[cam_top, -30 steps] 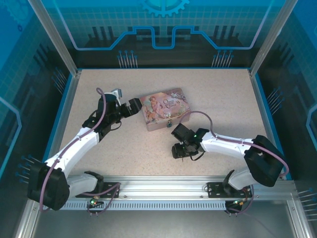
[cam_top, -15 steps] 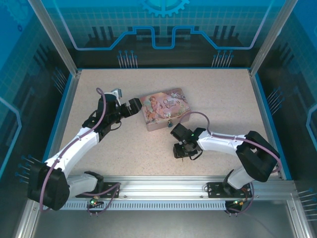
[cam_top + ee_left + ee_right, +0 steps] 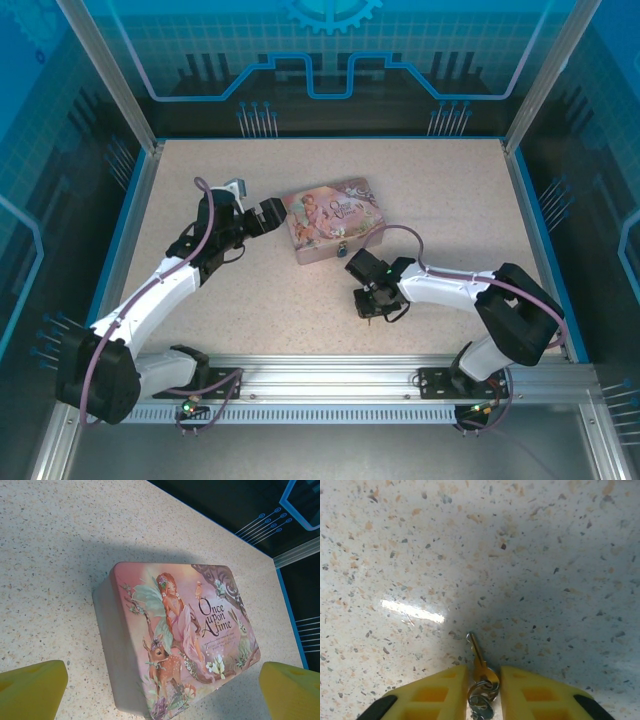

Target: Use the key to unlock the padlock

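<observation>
The key (image 3: 480, 661) is tiny and brass-coloured. It lies flat on the table with its blade pointing toward the near edge and a small ring (image 3: 483, 695) on its head. My right gripper (image 3: 484, 680) is low on the table (image 3: 368, 305), its yellow fingers (image 3: 440, 692) closed in against both sides of the key's head. The padlock (image 3: 343, 245) is a small dark speck on the near face of the pink illustrated tin (image 3: 333, 218). My left gripper (image 3: 262, 217) is open at the tin's left end, its pads (image 3: 35, 690) spread wide before the tin (image 3: 180, 635).
Blue rails (image 3: 120, 240) and dark walls enclose the speckled table (image 3: 450, 190). The right arm's elbow (image 3: 520, 315) sits near the front right corner. A metal rail (image 3: 330, 375) runs along the near edge.
The right arm's elbow has folded inward and its gripper has shifted slightly over the key. The left arm and the tin have not moved.
</observation>
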Motion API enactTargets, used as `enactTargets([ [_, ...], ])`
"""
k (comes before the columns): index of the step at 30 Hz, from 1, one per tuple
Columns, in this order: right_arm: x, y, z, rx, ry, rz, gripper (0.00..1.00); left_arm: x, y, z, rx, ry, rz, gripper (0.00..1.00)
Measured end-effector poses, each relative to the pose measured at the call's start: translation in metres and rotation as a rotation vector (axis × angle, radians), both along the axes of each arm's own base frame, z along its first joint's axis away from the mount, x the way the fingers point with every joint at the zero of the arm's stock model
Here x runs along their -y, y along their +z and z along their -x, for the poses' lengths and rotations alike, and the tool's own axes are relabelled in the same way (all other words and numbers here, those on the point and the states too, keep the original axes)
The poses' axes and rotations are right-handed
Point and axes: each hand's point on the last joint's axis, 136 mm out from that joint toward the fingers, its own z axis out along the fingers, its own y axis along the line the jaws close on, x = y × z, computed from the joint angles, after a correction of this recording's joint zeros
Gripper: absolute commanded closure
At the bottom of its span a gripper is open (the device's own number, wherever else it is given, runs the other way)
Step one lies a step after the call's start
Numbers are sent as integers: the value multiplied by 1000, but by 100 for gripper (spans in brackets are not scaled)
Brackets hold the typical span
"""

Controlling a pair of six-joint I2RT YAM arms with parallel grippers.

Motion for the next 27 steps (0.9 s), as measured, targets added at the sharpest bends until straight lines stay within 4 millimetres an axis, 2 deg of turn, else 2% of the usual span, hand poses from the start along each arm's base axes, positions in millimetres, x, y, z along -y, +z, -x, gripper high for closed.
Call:
enactTargets([
  [16, -9, 9, -3, 32, 16, -79, 99, 3, 0, 1, -4, -17, 6, 1],
  [20, -6, 12, -4, 41, 1, -137, 100, 7, 3, 3, 6, -45, 18, 1],
  [24, 1, 28, -12, 93, -38, -271, 100, 15, 18, 8, 51, -98, 51, 2],
  [27, 2, 55, -23, 177, -52, -415, 100, 26, 36, 10, 107, -160, 96, 4],
])
